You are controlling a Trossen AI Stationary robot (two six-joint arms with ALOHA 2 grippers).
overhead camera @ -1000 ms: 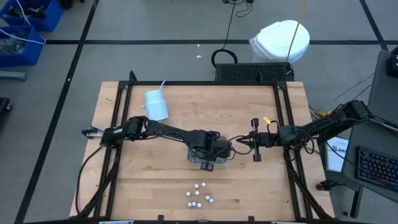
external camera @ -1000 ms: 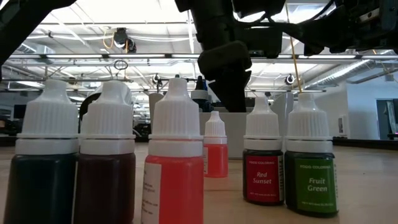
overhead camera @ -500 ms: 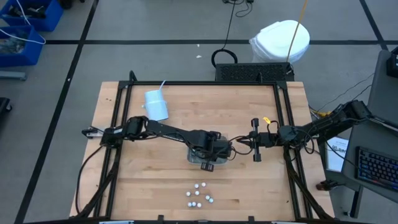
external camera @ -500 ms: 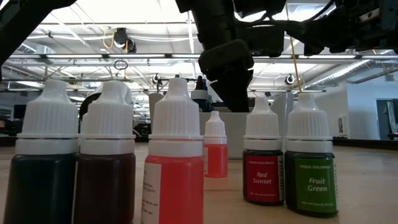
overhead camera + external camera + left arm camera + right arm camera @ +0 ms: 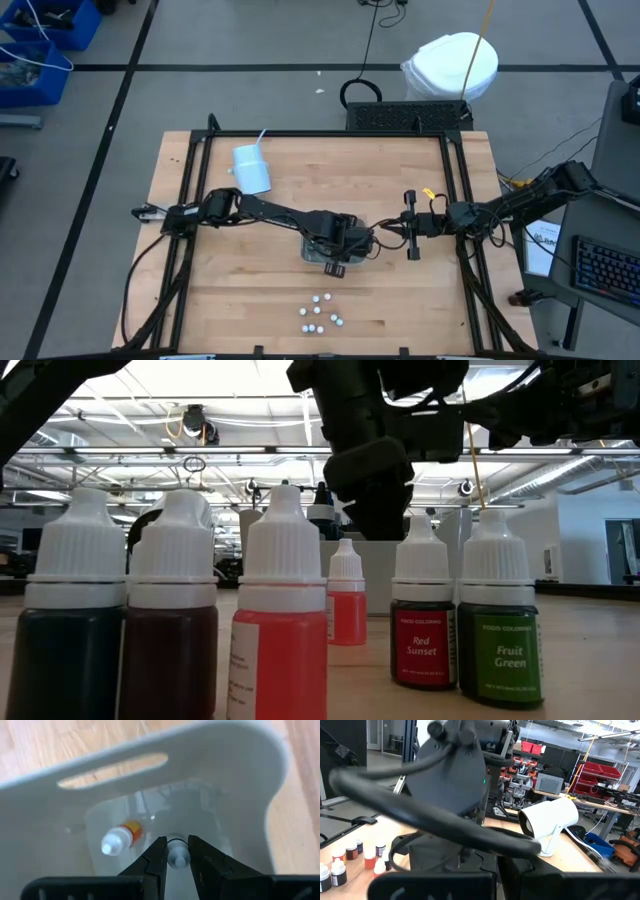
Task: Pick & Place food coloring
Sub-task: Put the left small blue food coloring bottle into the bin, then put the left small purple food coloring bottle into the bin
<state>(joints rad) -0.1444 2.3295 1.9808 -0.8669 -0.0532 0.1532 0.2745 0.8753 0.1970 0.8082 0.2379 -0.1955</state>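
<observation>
You get even, bright light on the tabletop from above, barely any shadows. At table height the ceiling lights blow out white and leave the arm a black silhouette. Your left wrist camera is soft: the clear tray looks milky. Right wrist foreground is smeared.

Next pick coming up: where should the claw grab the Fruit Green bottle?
Grip the green bottle by its wide white cap, coming straight down from above. It stands upright at the outer edge of the group, with the Red Sunset bottle close on one side.
</observation>
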